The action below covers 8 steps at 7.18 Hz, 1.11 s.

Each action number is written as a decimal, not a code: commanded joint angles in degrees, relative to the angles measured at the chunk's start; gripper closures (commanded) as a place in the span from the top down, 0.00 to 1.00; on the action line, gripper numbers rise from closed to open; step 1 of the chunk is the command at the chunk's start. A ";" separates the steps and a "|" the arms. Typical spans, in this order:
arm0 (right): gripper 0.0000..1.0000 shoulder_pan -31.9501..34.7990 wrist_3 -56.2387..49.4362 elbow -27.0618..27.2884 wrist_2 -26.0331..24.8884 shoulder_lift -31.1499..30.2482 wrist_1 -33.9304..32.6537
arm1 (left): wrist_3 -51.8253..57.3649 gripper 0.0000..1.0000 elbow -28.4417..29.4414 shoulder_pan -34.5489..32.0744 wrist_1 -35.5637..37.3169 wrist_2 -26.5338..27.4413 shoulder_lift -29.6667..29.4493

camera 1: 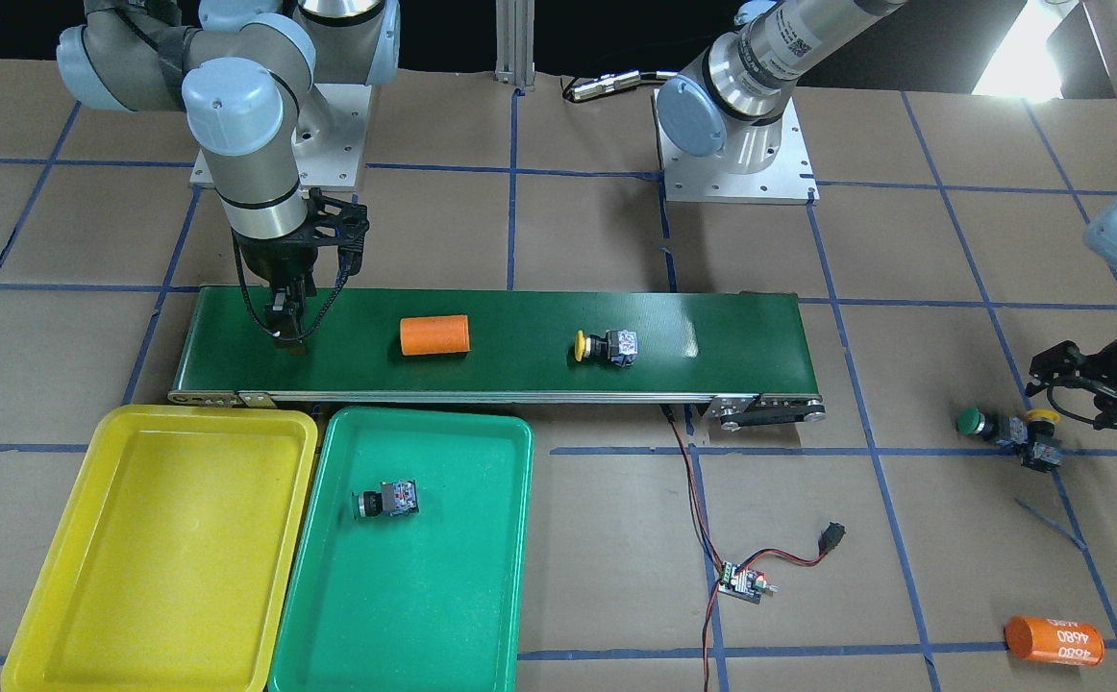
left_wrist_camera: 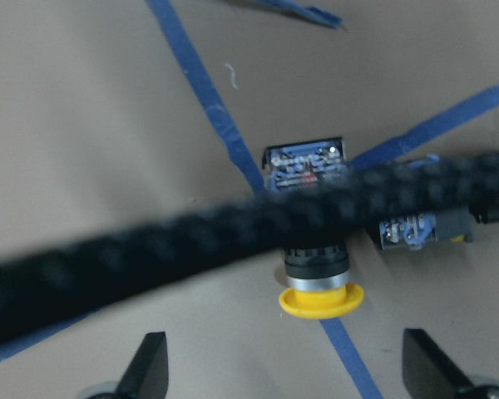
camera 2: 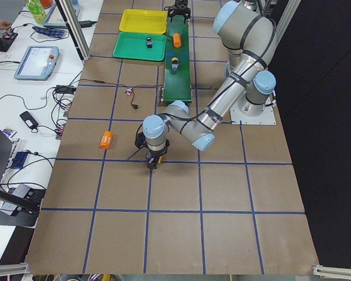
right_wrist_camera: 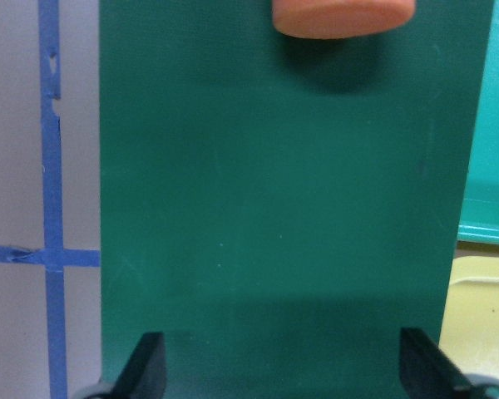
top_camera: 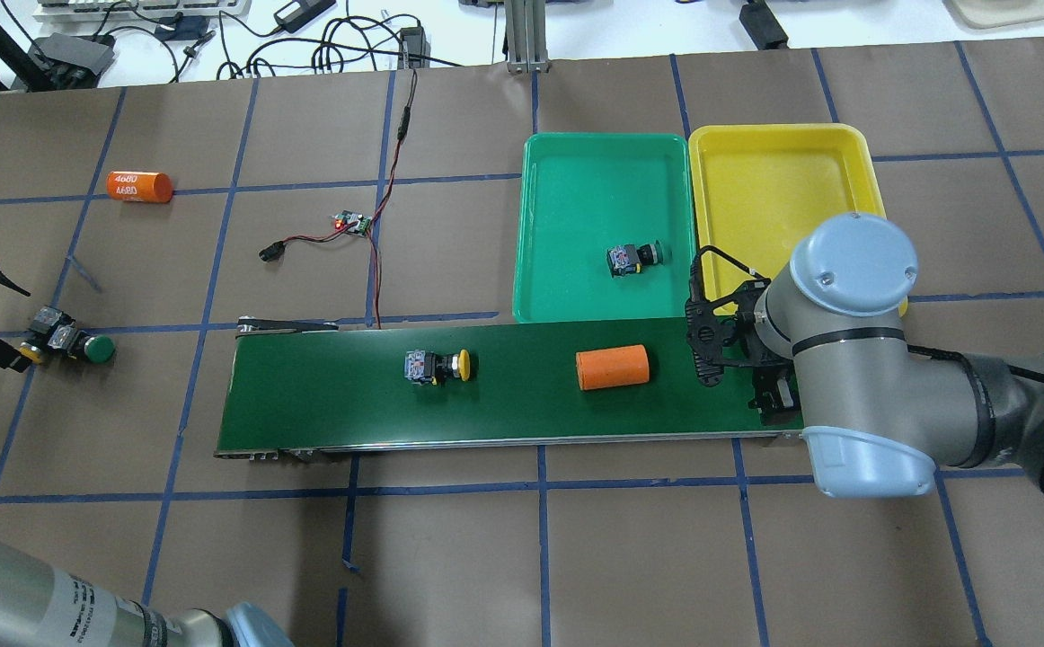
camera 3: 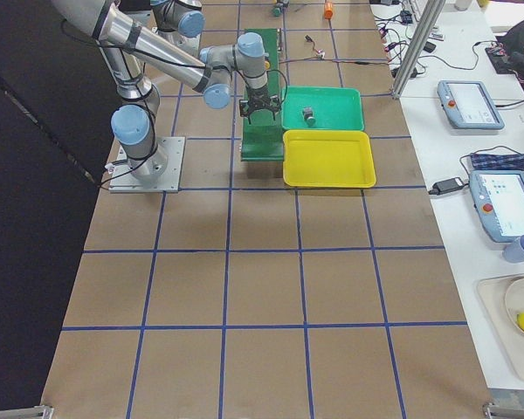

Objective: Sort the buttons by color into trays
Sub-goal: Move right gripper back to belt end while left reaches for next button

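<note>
One yellow-capped button [camera 1: 607, 346] lies on its side mid-belt. A green-capped button [camera 1: 385, 500] lies in the green tray [camera 1: 405, 615], and the yellow tray [camera 1: 164, 557] beside it holds nothing. Off the belt's far end, a green button [top_camera: 95, 349] and a yellow button [top_camera: 37, 346] lie together on the paper. My left gripper [top_camera: 23, 328] hovers open over that pair. In the left wrist view the yellow cap [left_wrist_camera: 320, 299] sits just ahead of the left gripper [left_wrist_camera: 284, 353]. My right gripper [camera 1: 289, 327] hangs open and holds nothing over the belt end nearest the trays.
An orange cylinder [camera 1: 434, 335] lies on the dark-green conveyor belt [camera 1: 712, 336] between my right gripper and the yellow button. Another orange cylinder [camera 1: 1054, 641] and a small circuit board [camera 1: 743, 581] with red-black wires lie on the paper. A black cable [left_wrist_camera: 150, 258] crosses the left wrist view.
</note>
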 commanded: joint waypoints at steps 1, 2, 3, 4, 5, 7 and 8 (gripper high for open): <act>1.00 0.56 1.14 0.40 0.05 -0.36 -0.61 | -0.30 1.00 -0.21 -0.04 0.11 -2.09 -1.45; 1.00 0.65 2.28 0.23 0.14 -0.10 -0.52 | -0.30 1.00 -0.38 -0.05 0.46 -2.97 -2.24; 1.00 0.91 3.08 0.22 0.57 -0.18 -0.52 | 0.48 0.95 -0.47 -0.05 0.90 -3.15 -2.60; 1.00 1.96 4.91 -0.04 1.88 -0.10 -0.52 | 1.54 0.78 -0.30 -0.05 1.25 -3.15 -2.60; 1.00 3.62 8.15 -0.21 2.16 0.08 -0.61 | 1.98 0.64 0.05 -0.05 2.21 -2.98 -2.78; 1.00 4.87 9.32 -1.61 2.25 1.74 -0.61 | 1.38 0.22 0.67 -0.22 3.54 -2.63 -2.60; 1.00 5.83 9.06 -2.32 2.59 2.53 -0.61 | 1.20 0.09 0.59 -0.22 3.45 -2.54 -2.17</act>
